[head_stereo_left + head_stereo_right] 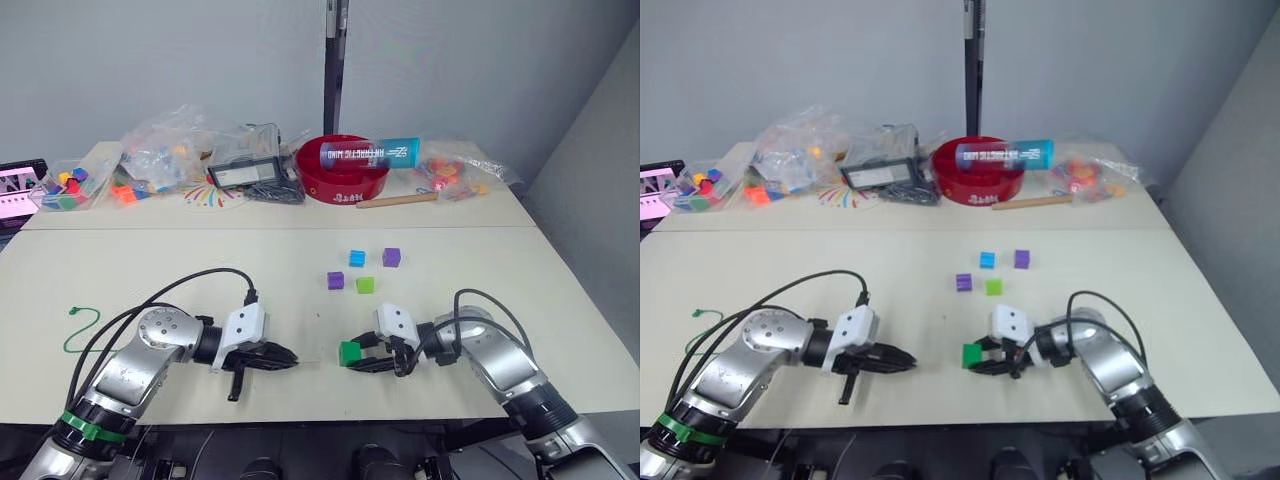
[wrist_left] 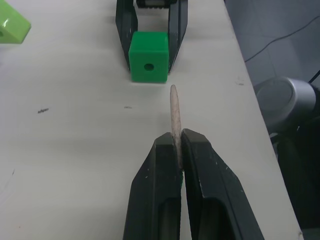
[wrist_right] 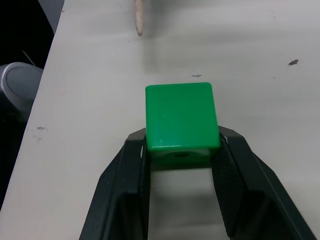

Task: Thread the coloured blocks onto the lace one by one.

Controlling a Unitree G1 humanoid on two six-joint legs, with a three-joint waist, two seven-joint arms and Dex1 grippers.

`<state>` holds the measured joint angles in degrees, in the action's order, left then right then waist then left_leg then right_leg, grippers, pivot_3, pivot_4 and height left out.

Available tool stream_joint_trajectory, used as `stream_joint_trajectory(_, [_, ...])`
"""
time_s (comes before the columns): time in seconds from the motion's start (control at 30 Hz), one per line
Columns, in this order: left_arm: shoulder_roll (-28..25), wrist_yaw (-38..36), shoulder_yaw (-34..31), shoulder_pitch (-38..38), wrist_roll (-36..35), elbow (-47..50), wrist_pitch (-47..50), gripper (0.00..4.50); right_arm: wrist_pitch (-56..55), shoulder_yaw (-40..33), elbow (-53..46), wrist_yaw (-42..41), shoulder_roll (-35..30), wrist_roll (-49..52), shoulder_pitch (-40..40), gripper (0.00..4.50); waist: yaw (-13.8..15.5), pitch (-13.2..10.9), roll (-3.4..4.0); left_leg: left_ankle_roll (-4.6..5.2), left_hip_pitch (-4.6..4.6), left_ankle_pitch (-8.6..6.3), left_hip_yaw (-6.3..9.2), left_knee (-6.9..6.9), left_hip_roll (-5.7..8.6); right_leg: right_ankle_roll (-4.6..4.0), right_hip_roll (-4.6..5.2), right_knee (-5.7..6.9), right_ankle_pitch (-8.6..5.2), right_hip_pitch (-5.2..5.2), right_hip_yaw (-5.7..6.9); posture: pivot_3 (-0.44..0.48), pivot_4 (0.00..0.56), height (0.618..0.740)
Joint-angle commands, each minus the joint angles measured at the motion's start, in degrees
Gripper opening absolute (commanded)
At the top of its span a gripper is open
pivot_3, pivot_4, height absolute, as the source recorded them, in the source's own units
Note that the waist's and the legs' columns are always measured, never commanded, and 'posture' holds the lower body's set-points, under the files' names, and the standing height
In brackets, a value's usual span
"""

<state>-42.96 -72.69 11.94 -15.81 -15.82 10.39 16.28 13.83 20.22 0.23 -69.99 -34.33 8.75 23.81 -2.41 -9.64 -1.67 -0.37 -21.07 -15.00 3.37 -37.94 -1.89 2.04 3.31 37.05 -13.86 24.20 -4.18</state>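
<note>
Lace tip (image 2: 174, 115) clamped in left tool (image 2: 180, 145) | green block (image 3: 181, 117) gripped by right tool (image 3: 182, 150)

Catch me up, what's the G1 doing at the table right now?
It is lining up the first block for threading. The right hand is clamped on the darker green block, hole facing the left hand, which pinches the lace's tan tip. The tip points at the hole but is short of it. Four more blocks, two purple, one cyan and one lime, wait loose on the table.
</note>
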Motion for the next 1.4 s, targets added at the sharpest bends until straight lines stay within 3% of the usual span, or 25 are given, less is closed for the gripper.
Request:
stream_joint_trajectory(0.03, [0.3, 2.2, 0.6, -1.3, 1.6, 1.7, 0.2, 0.0, 0.8, 1.3, -1.0, 0.9, -0.9, -2.4, -1.2, 1.17, 0.0, 0.0, 0.0, 0.0, 0.0, 0.0, 0.0, 0.0, 0.0, 0.0, 0.0, 0.0, 0.0, 0.0, 0.0, 0.0, 0.15, 0.731])
stream_joint_trajectory(0.4, [1.1, 6.8, 1.5, -2.2, 2.5, 6.6, 4.8, 0.0, 3.8, 1.9, -5.3, 0.3, -1.6, -1.1, -2.6, 1.17, 0.0, 0.0, 0.0, 0.0, -0.02, 0.0, 0.04, -0.01, 0.0, 0.0, -0.01, 0.01, 0.0, 0.01, 0.01, 0.0, 0.15, 0.731])
stream_joint_trajectory(0.83, [-0.4, 5.9, 4.3, -3.1, 3.4, 7.4, 6.5, 0.0, 6.3, 2.5, -5.9, 2.0, -0.1, -1.4, -2.2, 1.17, 0.0, 0.0, -0.01, 0.0, -0.01, 0.0, 0.03, -0.01, -0.01, 0.01, -0.02, -0.02, -0.01, 0.0, 0.01, 0.0, 0.15, 0.731])
stream_joint_trajectory(1.4, [2.4, 7.6, 7.1, -6.3, 6.5, 6.2, 7.4, 0.0, 10.3, 4.5, -9.9, 2.8, 1.7, -1.9, -1.2, 1.17, -0.9, 0.0, -0.02, 0.01, 0.01, -0.01, 0.05, -0.01, -0.06, -0.01, -0.1, 0.03, -0.01, 0.01, 0.0, 0.0, 0.15, 0.731])
